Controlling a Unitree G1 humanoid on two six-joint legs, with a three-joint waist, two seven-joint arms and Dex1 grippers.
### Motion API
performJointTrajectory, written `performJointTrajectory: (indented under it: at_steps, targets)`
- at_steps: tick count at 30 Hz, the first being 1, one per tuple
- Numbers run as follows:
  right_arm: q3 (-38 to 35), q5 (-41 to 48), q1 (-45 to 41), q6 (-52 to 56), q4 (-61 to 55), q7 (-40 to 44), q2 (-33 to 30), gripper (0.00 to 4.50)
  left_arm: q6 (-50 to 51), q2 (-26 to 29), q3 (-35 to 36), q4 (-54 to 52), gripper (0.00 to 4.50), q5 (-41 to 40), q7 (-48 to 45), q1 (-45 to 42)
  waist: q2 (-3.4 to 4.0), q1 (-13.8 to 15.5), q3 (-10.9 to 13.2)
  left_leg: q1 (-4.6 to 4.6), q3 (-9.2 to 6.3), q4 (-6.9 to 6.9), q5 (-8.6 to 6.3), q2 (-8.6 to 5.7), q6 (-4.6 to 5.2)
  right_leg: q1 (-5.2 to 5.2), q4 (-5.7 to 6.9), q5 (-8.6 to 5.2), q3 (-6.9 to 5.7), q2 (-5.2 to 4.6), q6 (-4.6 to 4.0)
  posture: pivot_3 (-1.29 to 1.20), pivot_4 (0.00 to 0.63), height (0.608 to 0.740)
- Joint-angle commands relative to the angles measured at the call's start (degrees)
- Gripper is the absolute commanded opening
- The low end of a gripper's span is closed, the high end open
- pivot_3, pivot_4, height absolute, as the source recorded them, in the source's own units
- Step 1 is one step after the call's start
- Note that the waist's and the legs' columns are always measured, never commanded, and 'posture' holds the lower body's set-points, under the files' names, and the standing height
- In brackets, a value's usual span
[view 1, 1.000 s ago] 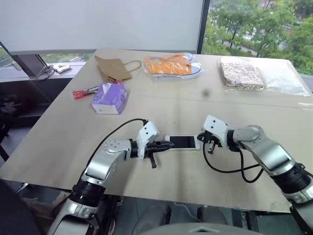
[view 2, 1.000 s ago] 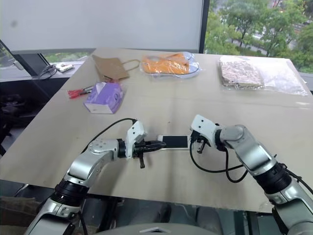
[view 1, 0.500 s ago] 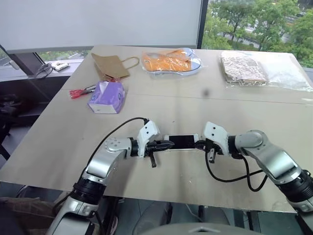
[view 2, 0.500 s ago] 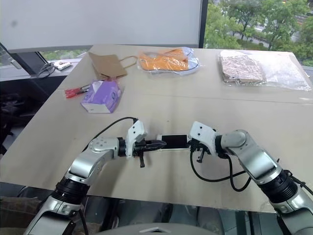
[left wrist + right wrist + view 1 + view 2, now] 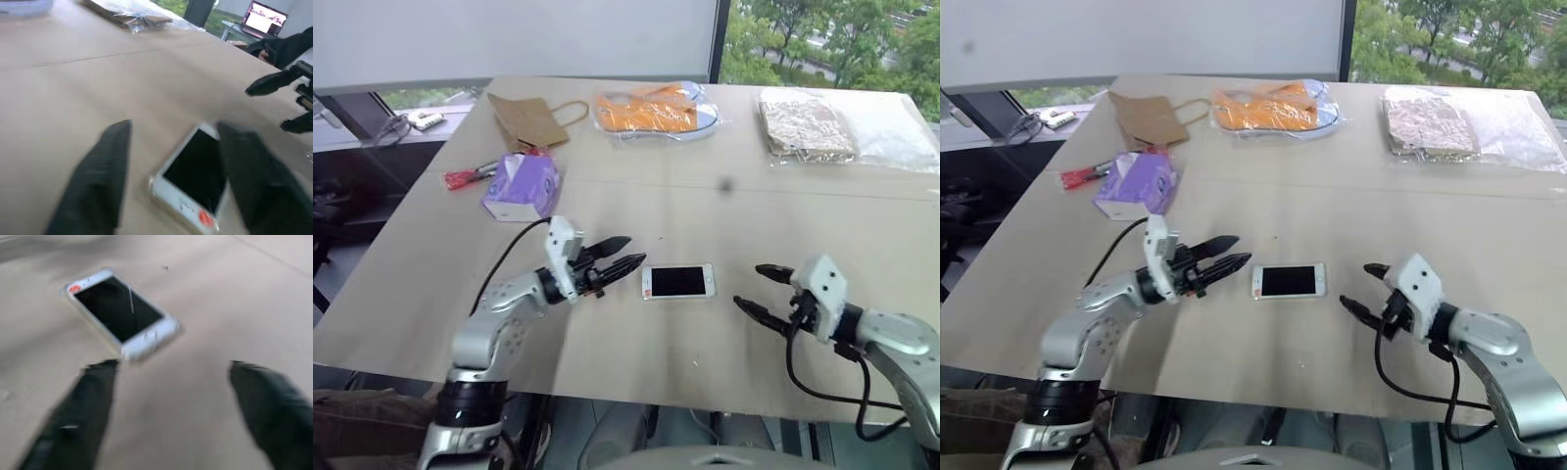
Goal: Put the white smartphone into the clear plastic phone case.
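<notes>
On the near part of the counter (image 5: 705,211), the white smartphone (image 5: 677,282) lies flat with its black screen up, its long side running across between the two arms. A faint glossy rim shows around its edge in the wrist views, but whether that is the clear plastic phone case cannot be told. The left end effector (image 5: 618,255) hangs just beside the phone's left end, clear of it, its two black fingers spread apart and pointing toward the phone. The right end effector (image 5: 759,290) sits off the phone's right end, near but apart from it, with its fingers also spread wide and aimed back toward the phone. Neither holds anything. In the left wrist view the phone (image 5: 195,176) lies between and beyond the two blurred fingers, with an orange-red mark at its near end. In the right wrist view the phone (image 5: 120,311) lies past the left-hand finger of that picture, tilted diagonally. Farther back on the counter lie a purple tissue pack (image 5: 522,185) with a red item (image 5: 468,177) beside it, a brown paper bag (image 5: 529,119), a clear bag of orange goods (image 5: 654,110), and a clear bag holding a patterned item (image 5: 806,125) toward the far right, all well apart from the phone.
</notes>
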Motion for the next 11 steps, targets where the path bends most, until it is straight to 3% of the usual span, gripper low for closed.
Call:
performJointTrajectory:
  at_steps: [1,5,11]
  targets:
    - [-8.2,4.2,5.6,-0.6,-7.3,-0.5,0.2,4.50,0.9,2.9,4.3,-5.7,4.39,-2.8,0.1,3.8,0.09,0.2,0.1,0.00,-0.01,0.04,0.00,0.00,0.00,-0.01,0.03,0.00,0.00,0.01,0.00,0.00,0.150,0.740]
    - [-15.4,4.6,15.1,-2.7,-11.3,-0.6,1.5,4.50,0.3,7.0,7.8,-8.0,4.39,-1.1,0.0,11.7,0.11,0.2,0.1,0.05,0.01,0.02,-0.01,0.02,0.01,0.02,0.02,0.00,-0.01,0.01,0.00,0.00,0.150,0.740]
    - [-19.1,2.2,22.5,-7.6,-11.1,-1.5,3.9,4.50,-0.8,9.2,10.9,-8.2,4.39,-1.2,-0.4,17.5,0.08,0.3,0.2,0.08,0.05,-0.05,-0.03,0.02,0.04,0.05,-0.04,0.00,-0.01,-0.01,0.00,0.00,0.150,0.740]
